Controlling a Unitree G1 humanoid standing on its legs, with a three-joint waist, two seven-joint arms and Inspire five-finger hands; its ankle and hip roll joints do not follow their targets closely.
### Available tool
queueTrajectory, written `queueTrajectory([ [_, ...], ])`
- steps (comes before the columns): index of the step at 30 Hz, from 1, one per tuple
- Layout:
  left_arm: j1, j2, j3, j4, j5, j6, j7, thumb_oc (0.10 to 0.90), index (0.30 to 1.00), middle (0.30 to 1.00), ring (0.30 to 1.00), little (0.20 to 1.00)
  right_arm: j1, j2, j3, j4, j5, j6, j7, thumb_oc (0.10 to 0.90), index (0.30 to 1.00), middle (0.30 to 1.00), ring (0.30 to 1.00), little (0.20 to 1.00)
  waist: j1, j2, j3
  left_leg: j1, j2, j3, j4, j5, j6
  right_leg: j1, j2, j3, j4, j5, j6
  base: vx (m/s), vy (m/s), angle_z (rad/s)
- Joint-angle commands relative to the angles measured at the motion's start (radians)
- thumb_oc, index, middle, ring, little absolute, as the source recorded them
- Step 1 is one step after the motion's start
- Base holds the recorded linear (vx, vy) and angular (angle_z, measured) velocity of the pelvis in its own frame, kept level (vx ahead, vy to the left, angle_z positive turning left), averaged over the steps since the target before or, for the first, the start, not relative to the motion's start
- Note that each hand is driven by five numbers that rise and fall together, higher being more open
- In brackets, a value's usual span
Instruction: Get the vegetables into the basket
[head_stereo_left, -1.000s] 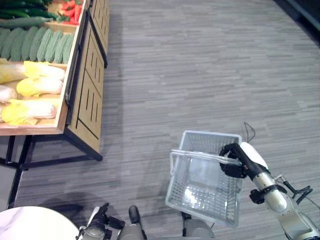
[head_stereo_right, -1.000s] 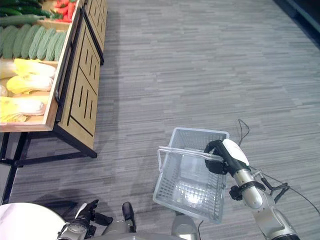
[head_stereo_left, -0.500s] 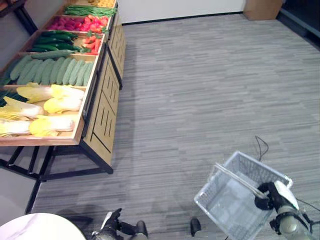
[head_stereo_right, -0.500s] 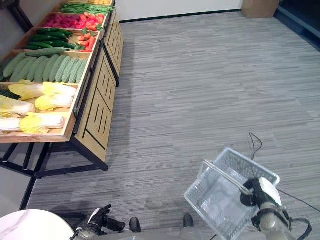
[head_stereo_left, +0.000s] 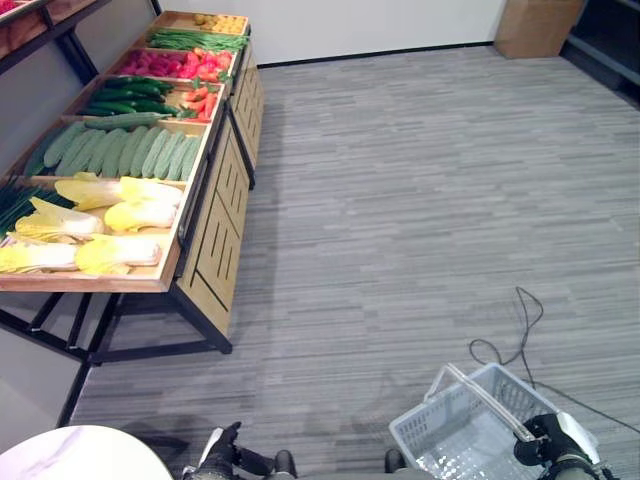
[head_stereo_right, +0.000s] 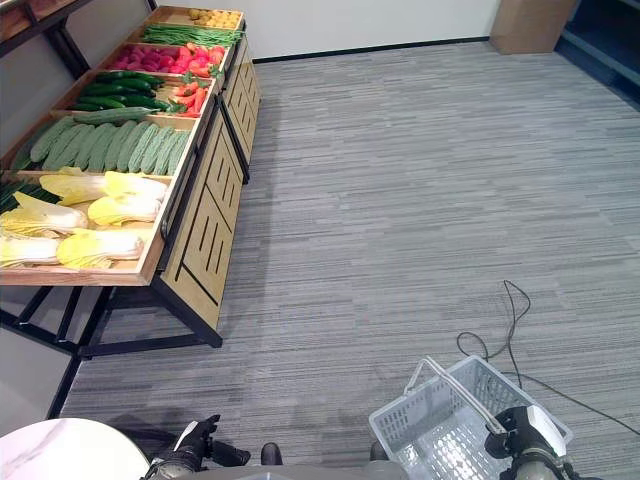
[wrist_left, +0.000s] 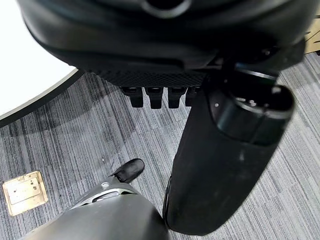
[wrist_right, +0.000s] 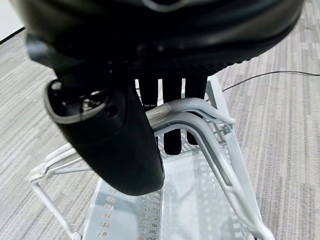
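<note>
A wooden stand (head_stereo_left: 200, 225) along the left holds the vegetables: pale yellow cabbages (head_stereo_left: 110, 215) nearest, then light green gourds (head_stereo_left: 120, 152), dark cucumbers (head_stereo_left: 125, 103), red peppers (head_stereo_left: 165, 65) and green beans (head_stereo_left: 195, 40). The grey plastic basket (head_stereo_left: 450, 440) hangs empty at the lower right, above the floor and far from the stand. My right hand (head_stereo_left: 548, 445) is shut on its handle (wrist_right: 170, 112), fingers (wrist_right: 172, 135) curled over the bar. By the bottom edge, my left hand (head_stereo_left: 222, 450) hangs with relaxed fingers and holds nothing.
A round white table (head_stereo_left: 70, 460) sits at the lower left. Grey striped carpet spreads wide between me and the stand. A cardboard box (head_stereo_left: 535, 25) stands by the far wall. A brass floor plate (wrist_left: 25, 187) lies near my left side.
The camera has tilted up, so more of the stand shows and the basket sits lower in the picture. My right hand keeps hold of the handle; the basket now hangs tilted.
</note>
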Motion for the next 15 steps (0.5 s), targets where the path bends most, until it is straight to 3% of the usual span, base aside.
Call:
queueTrajectory([
  [1, -0.046, 0.046, -0.009, 0.045, 0.013, 0.001, 0.026, 0.9, 1.0, 1.0, 1.0, 1.0, -0.071, -0.044, -0.024, -0.096, 0.053, -0.061, -0.065, 0.4, 0.3, 0.3, 0.3, 0.3, 0.015, -0.075, 0.038, 0.033, 0.025, -0.045, 0.1, -0.033, -0.04, -0.049, 0.009, 0.044, 0.106, -0.036, 0.003, 0.03, -0.245, 0.05],
  [6, -0.053, 0.043, -0.008, 0.04, 0.018, 0.008, 0.033, 0.9, 1.0, 1.0, 1.0, 1.0, -0.037, -0.051, -0.052, -0.154, 0.059, -0.069, -0.075, 0.4, 0.3, 0.3, 0.3, 0.3, 0.015, -0.078, 0.062, -0.034, 0.039, -0.08, 0.239, 0.022, -0.058, -0.026, 0.021, 0.023, 0.111, -0.044, -0.023, 0.04, -0.151, 0.17],
  [7, -0.045, 0.039, -0.001, 0.039, 0.009, 0.01, 0.038, 0.9, 1.0, 1.0, 1.0, 1.0, -0.019, -0.053, -0.059, -0.194, 0.059, -0.072, -0.082, 0.4, 0.3, 0.3, 0.3, 0.3, 0.019, -0.085, 0.072, -0.072, 0.023, -0.113, 0.331, 0.033, -0.059, -0.011, 0.024, 0.027, 0.114, -0.052, -0.037, 0.07, -0.15, 0.36],
  [8, -0.045, 0.036, -0.002, 0.039, 0.002, 0.009, 0.042, 0.9, 1.0, 1.0, 1.0, 1.0, -0.018, -0.058, -0.061, -0.203, 0.061, -0.073, -0.085, 0.4, 0.3, 0.3, 0.3, 0.3, 0.026, -0.084, 0.081, -0.09, -0.001, -0.147, 0.345, 0.032, -0.053, -0.007, 0.024, 0.033, 0.115, -0.056, -0.038, 0.1, -0.125, 0.28],
  [9, -0.046, 0.027, -0.001, 0.041, -0.009, 0.009, 0.045, 0.9, 1.0, 1.0, 1.0, 1.0, -0.025, -0.069, -0.06, -0.229, 0.057, -0.076, -0.089, 0.4, 0.3, 0.3, 0.3, 0.3, 0.04, -0.081, 0.09, -0.146, -0.061, -0.201, 0.298, -0.003, -0.033, -0.002, 0.021, 0.042, 0.109, -0.064, -0.033, 0.06, -0.032, 0.01],
  [11, -0.047, 0.026, -0.002, 0.043, -0.01, 0.007, 0.047, 0.9, 1.0, 1.0, 1.0, 1.0, -0.027, -0.071, -0.059, -0.235, 0.053, -0.078, -0.092, 0.4, 0.3, 0.3, 0.3, 0.3, 0.041, -0.083, 0.091, -0.152, -0.067, -0.2, 0.274, -0.019, -0.024, 0.003, 0.02, 0.044, 0.107, -0.069, -0.03, 0.14, 0.001, -0.06],
  [15, -0.041, 0.021, -0.009, 0.062, 0.011, 0.008, 0.057, 0.9, 1.0, 1.0, 1.0, 1.0, -0.032, -0.084, -0.032, -0.267, 0.021, -0.087, -0.11, 0.4, 0.3, 0.3, 0.3, 0.3, 0.068, -0.069, 0.095, -0.246, -0.041, -0.196, 0.098, 0.086, -0.028, 0.039, 0.037, 0.055, 0.123, -0.125, -0.03, 0.25, 0.069, -0.01],
])
